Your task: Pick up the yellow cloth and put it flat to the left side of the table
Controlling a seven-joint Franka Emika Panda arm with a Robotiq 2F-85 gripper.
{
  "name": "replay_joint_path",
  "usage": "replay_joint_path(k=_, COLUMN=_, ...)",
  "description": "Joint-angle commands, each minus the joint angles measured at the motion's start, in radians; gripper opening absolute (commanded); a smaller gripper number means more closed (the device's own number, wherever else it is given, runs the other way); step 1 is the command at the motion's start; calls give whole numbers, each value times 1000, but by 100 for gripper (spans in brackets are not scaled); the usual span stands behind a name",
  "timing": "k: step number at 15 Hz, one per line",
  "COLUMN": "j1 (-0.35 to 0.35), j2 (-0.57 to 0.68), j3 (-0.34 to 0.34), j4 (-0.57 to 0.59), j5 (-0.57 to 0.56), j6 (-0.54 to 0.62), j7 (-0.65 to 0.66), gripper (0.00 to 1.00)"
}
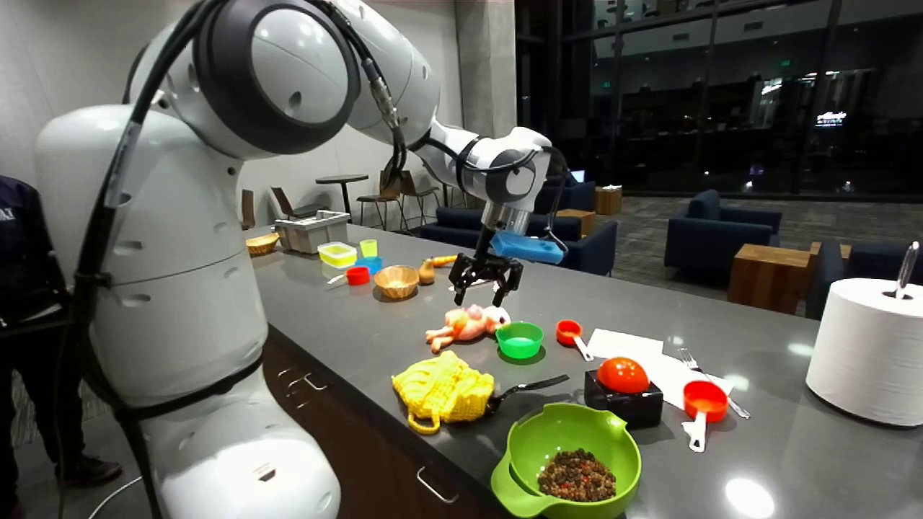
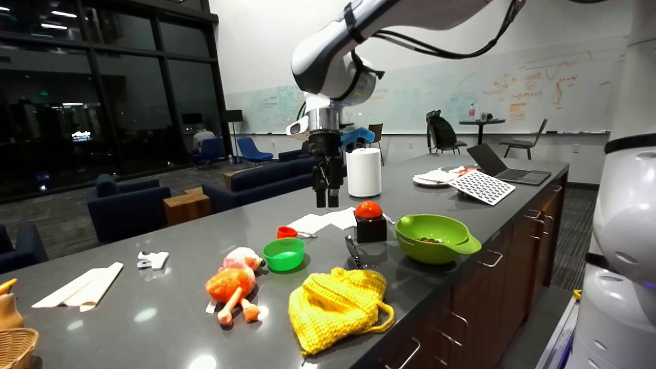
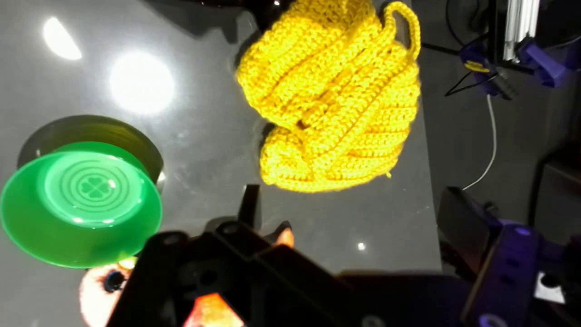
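Your end effector (image 1: 479,298) hangs above the surface (image 1: 562,288) with its fingers (image 1: 459,294) spread well apart, and a blue block (image 1: 526,247) sits just above them. In the wrist view it covers part of your pink and orange soft toy (image 2: 237,283), whose head is just beside a small green bowl (image 2: 284,254). Near these two you have the yellow cloth (image 2: 335,307), crumpled in a heap on the surface near the edge over the drawers (image 2: 435,328), its loop (image 3: 414,32) pointing toward that edge. A black utensil (image 1: 533,386) runs up to the cloth; you cannot tell whether its hidden end lies under it or behind it. Past the small green bowl you find a red measuring cup (image 1: 568,330), white paper sheets (image 1: 621,342), a black box (image 1: 629,411) with a red dome (image 1: 624,375) on top, and a large green bowl (image 2: 425,252) with small dark grains (image 1: 577,476) in it. Farther out, your paper roll (image 1: 865,353) stands upright in both exterior views, and toward the opposite end you have a wicker basket (image 1: 396,283), a yellow tub (image 1: 337,256) and a grey bin (image 1: 311,234)
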Motion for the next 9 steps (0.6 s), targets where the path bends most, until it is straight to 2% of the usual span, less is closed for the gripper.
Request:
replay_joint_path(k=1, j1=1, j2=-130, j3=-14, j4=-184, j5=65, j6=197, j7=67, gripper=100)
replay_joint_path(k=4, j1=3, j2=-180, j3=-23, j4=-267, j5=56, j6=356, j7=134, gripper=100)
replay_joint_path(k=5, j1=14, j2=-104, j3=-29, j4=-190, j5=56, j6=278, j7=89, gripper=100)
replay_joint_path(k=9, j1=18, j2=-146, j3=-38, j4=-237, j5=54, j6=334, j7=120, gripper=100)
